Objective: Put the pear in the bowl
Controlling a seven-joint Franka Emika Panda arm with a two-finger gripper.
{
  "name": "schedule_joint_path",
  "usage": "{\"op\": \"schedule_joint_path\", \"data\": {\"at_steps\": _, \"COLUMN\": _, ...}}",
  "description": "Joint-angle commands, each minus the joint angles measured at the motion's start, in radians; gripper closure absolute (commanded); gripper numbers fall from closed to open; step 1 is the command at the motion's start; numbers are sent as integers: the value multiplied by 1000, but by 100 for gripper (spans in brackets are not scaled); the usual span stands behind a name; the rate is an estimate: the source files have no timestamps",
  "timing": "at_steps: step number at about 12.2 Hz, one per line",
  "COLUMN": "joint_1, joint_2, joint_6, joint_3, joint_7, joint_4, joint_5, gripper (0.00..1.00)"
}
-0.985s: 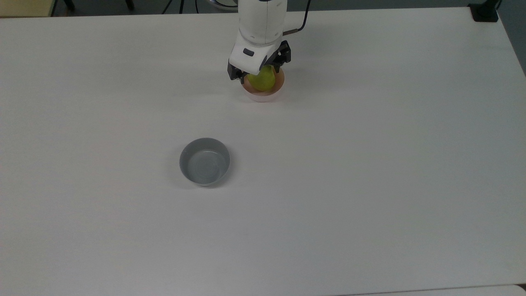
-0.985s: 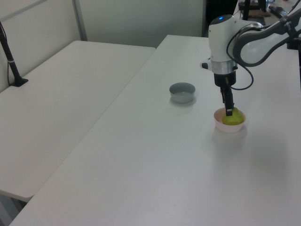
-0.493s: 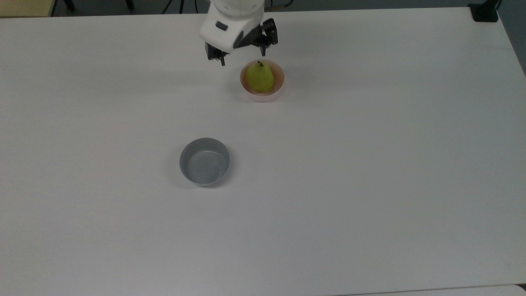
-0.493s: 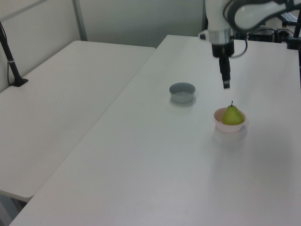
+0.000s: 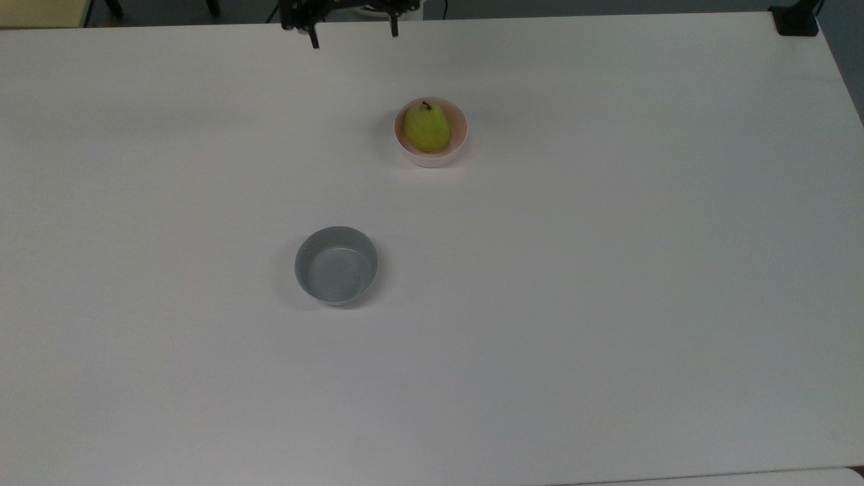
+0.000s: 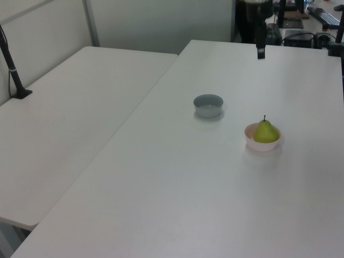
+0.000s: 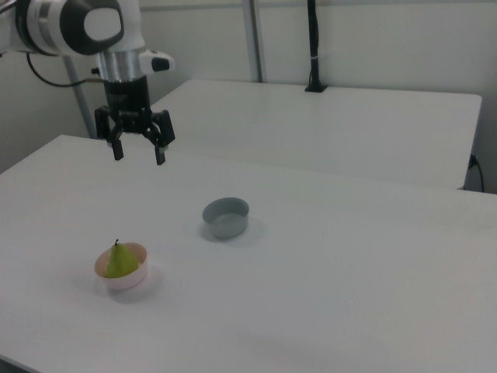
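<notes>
White is the big table that carries everything, and a second white table stands beside it, at the left view's left side. At the far edge of this second table a black pole stands upright in the right view.

Above the big table hangs the white robot arm, which comes in from the right view's upper left corner. Its gripper points straight down and is high over the table, well apart from both bowls. The two black fingers are spread wide and nothing is between them.

Next in size are the two bowls. The grey bowl stands near the middle of the table and has nothing inside. The pink bowl stands well apart from it, closer to the top view's upper edge.

The pear sits inside the pink bowl, yellow-green and upright, and its short dark stem points upward. The gripper does not touch the pear.
</notes>
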Motion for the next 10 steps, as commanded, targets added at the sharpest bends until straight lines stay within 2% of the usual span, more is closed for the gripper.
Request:
{"op": "schedule_joint_path", "data": {"at_steps": 1, "joint_1": -57, "joint_2": -39, "joint_6": -39, "joint_3": 4, "joint_7": 17, "joint_4": 44, "joint_5": 0, "gripper": 0}}
{"op": "schedule_joint_path", "data": {"at_steps": 5, "joint_1": -119, "joint_2": -48, "joint_6": -9, "joint_3": 4, "joint_7": -39, "joint_4": 43, "joint_5": 9, "gripper": 0}}
{"op": "schedule_joint_path", "data": {"at_steps": 8, "joint_1": -160, "joint_2": -50, "joint_6": 106, "joint_3": -1, "joint_7": -47, "joint_4": 35, "joint_5": 25, "gripper": 0}}
{"op": "schedule_joint_path", "data": {"at_steps": 10, "joint_1": -159, "joint_2": -71, "joint_6": 108, "joint_3": -19, "joint_7": -37, "joint_4": 27, "joint_5": 46, "gripper": 0}}
